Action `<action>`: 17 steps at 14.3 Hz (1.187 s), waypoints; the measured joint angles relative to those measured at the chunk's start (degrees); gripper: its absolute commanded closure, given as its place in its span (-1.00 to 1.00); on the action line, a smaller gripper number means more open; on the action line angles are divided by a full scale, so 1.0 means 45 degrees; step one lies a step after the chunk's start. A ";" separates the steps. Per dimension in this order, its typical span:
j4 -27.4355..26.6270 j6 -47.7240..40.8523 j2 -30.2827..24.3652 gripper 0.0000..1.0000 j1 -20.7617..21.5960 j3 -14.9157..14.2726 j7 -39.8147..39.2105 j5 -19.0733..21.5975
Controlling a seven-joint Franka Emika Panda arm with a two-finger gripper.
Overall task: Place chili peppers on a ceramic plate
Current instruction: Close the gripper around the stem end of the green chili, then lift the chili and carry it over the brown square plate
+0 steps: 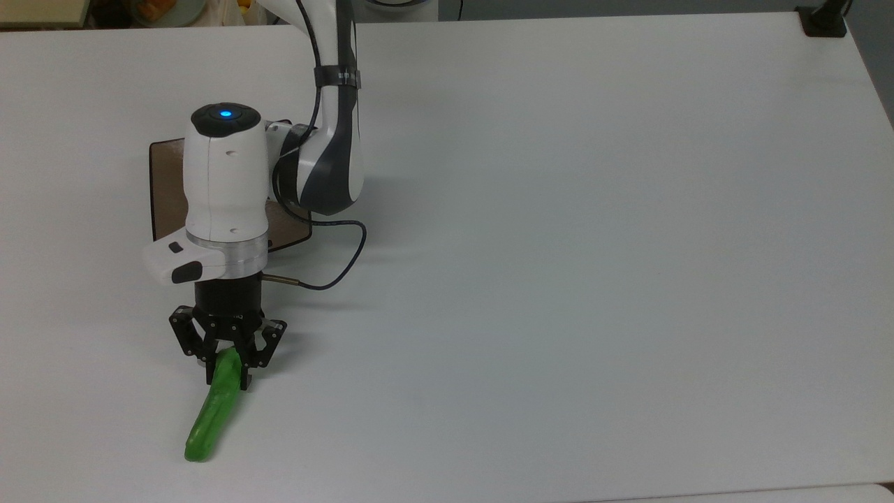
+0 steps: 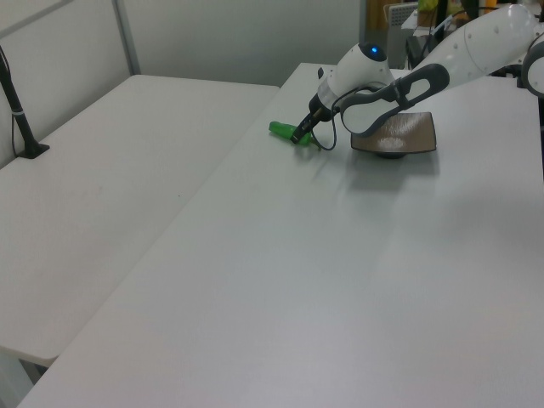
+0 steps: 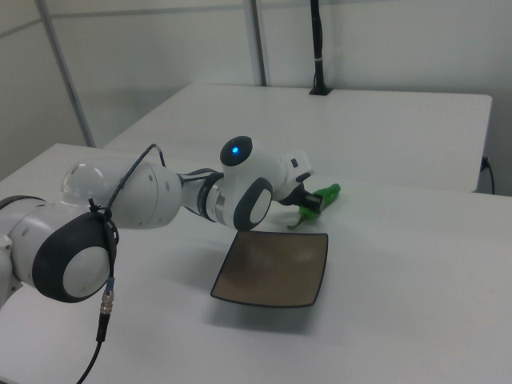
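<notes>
**Grasp closing on the pepper, plate waiting empty**

I have the gripper (image 1: pixel 227 374) down at the table (image 1: pixel 559 209) surface, near the front left corner as the top view shows it. Its two fingers are clenched around the stem end of the green pepper (image 1: pixel 211 412), which lies flat on the table with its tip pointing toward the top view's bottom edge. In the left view the gripper (image 2: pixel 299 134) sits on the pepper (image 2: pixel 280 129) close to the table's edge.

The brown plate (image 3: pixel 272 268) rests on the table just behind the arm, with nothing on it in the right view; in the top view its edge (image 1: pixel 164 181) peeks out from under the wrist.

I judge this as the pick step, with the grasp made but the lift not yet begun. Next I would raise the pepper straight up, carry it back over the plate, lower it to the middle and release. Holding it near one end, I expect the long body may droop or swing.
</notes>
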 measured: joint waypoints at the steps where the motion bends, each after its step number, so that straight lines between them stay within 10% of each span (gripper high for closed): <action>1: 0.0037 0.0000 -0.0001 0.77 -0.0001 0.0000 0.0000 0.0000; 7: 0.0243 -0.0166 -0.0457 0.76 -0.0120 0.0000 0.0002 0.0011; 12: 0.0029 -0.5467 -0.2514 0.70 -0.0265 0.0160 0.0003 0.0050; 17: -0.3137 -0.8095 -0.5933 0.65 -0.0634 0.0178 -0.2119 0.0527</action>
